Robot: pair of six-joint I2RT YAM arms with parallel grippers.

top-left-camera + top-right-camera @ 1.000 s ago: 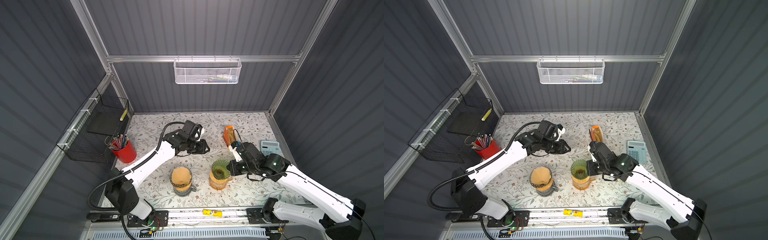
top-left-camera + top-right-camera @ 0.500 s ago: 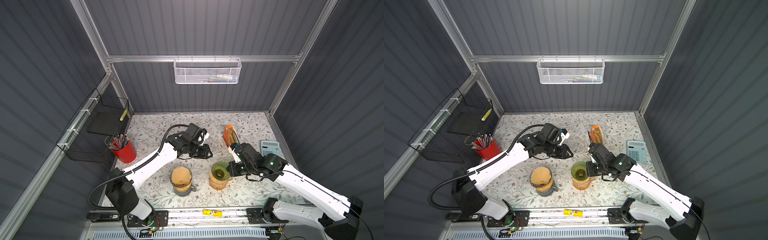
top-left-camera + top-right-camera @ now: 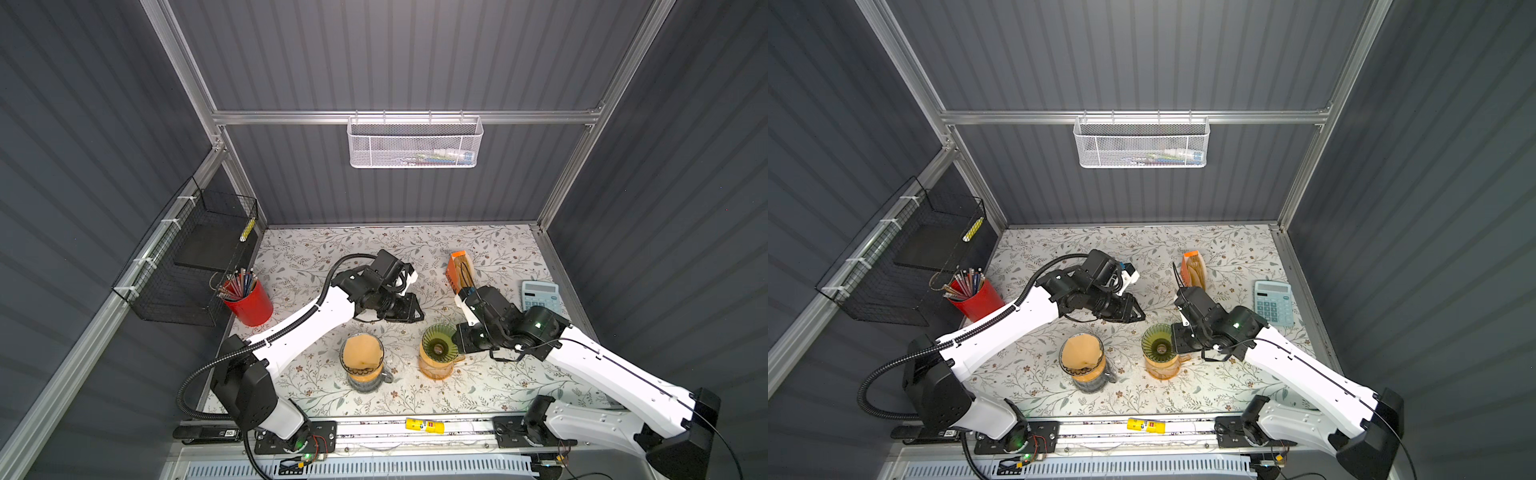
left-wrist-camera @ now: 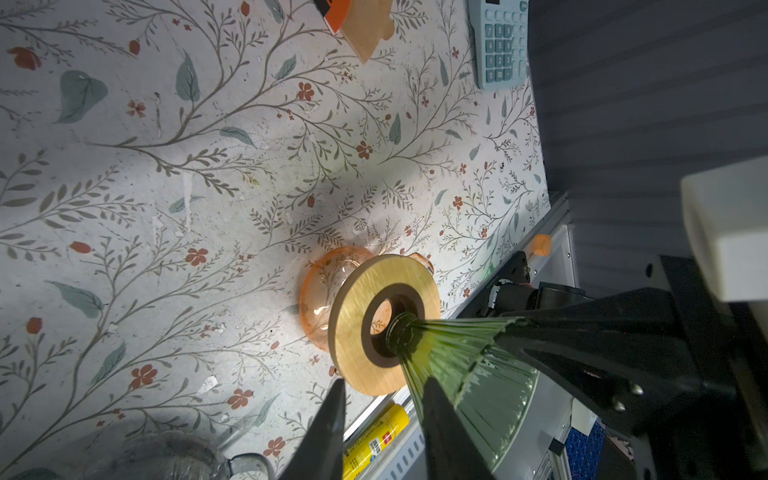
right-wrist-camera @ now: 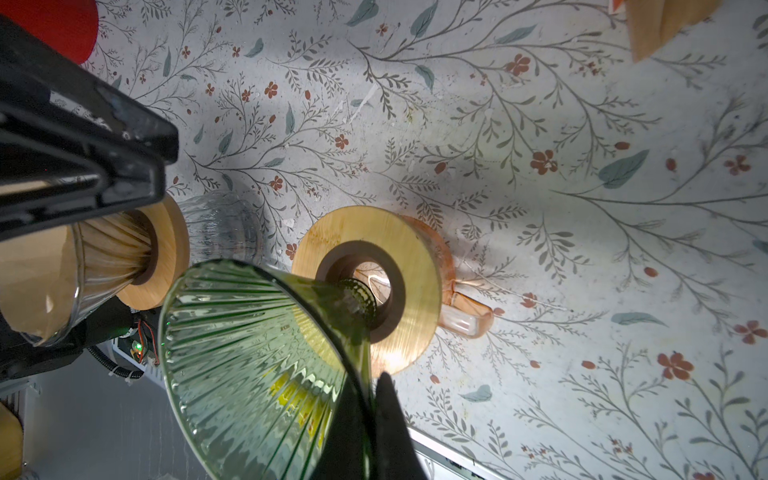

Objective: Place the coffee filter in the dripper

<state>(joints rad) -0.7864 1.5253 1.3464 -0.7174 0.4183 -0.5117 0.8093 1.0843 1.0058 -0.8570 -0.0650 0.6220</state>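
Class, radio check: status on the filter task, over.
Left tool open, empty. Right tool shut on green dripper rim. Green dripper empty; filter pack behind. Right arm crowds the pack.

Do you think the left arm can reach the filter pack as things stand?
Probably yes: the left gripper is open and empty, with bare mat between it and the pack, though the right arm crowds it.

White basket (image 3: 415, 145) contents indistinct; calculator (image 4: 498, 41) at right of table.

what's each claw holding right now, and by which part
Right claw pinches the green dripper by its rim; left claw holds nothing, jaws apart.
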